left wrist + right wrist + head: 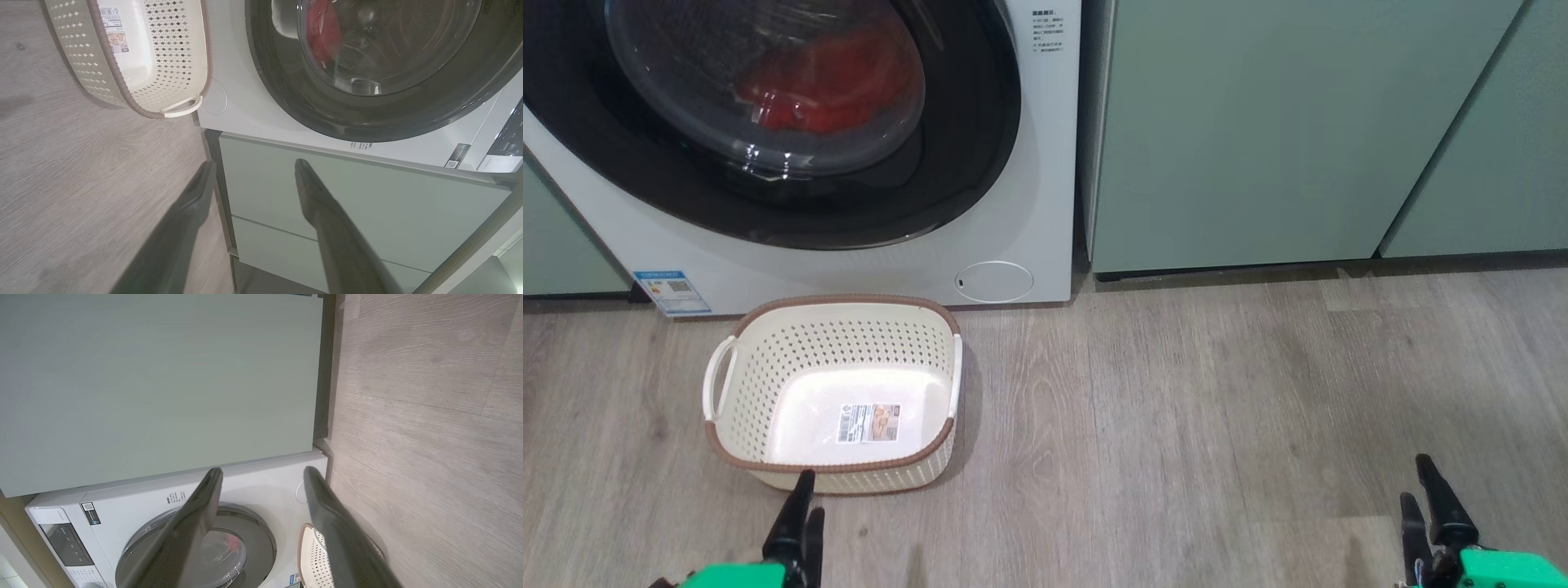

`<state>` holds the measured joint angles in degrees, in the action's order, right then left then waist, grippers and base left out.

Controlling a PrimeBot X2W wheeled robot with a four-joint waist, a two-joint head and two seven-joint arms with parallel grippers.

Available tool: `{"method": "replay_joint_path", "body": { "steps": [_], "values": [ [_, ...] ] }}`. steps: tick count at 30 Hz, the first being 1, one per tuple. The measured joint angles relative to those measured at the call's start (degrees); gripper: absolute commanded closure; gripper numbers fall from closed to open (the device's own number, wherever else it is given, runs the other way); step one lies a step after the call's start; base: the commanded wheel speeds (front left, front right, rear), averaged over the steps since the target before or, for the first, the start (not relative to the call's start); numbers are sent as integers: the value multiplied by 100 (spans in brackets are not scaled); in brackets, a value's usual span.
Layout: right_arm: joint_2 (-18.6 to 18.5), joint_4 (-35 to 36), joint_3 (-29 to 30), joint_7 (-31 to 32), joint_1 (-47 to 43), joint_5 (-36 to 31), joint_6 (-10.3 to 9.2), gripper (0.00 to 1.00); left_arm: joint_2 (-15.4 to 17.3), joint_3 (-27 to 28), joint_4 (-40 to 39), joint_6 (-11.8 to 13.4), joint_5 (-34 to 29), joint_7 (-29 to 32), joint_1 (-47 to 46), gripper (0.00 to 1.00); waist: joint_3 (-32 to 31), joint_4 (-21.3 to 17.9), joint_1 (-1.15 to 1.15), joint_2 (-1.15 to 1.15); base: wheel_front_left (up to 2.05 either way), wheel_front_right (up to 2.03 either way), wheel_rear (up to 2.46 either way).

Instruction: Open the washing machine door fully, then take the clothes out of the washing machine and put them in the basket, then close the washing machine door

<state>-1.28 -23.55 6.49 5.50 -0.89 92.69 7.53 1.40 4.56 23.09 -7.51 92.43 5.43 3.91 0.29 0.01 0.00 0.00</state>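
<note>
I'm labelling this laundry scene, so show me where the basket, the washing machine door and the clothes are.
basket (pixel 841 347), head view, on its perforated far wall.
washing machine door (pixel 968 155), head view, on its black rim.
clothes (pixel 833 90), head view, on the red fabric behind the glass.

The head view looks forward and down at the floor (pixel 1217 408) from above both tools, with the left tool (pixel 811 492) at its lower left and the right tool (pixel 1414 478) at its lower right. Just ahead of the left tool stand the basket (pixel 849 343) and the washing machine (pixel 1045 163); ahead of the right tool is a cabinet (pixel 1258 131). Each wrist view looks along its own tool, rolled sideways, the left one nearer the washing machine. All three views share the washing machine, basket, cabinet and floor.
</note>
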Motion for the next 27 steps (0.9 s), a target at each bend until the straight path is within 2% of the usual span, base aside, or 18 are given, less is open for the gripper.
{"method": "replay_joint_path", "body": {
  "steps": [12,25,27],
  "values": [
    [0,214,-130,-210,93,-558,0,0,10,38,-214,0,-552,-203,-71,0,26,3,0,0,0,0,0],
    [0,394,-240,-392,187,-1488,0,0,20,149,-471,0,-1655,-399,-124,0,48,14,0,0,0,0,0],
    [-1,470,-282,-430,213,-1811,0,0,19,171,-543,0,-1985,-453,-143,0,54,16,0,0,0,0,0]
  ]
}}
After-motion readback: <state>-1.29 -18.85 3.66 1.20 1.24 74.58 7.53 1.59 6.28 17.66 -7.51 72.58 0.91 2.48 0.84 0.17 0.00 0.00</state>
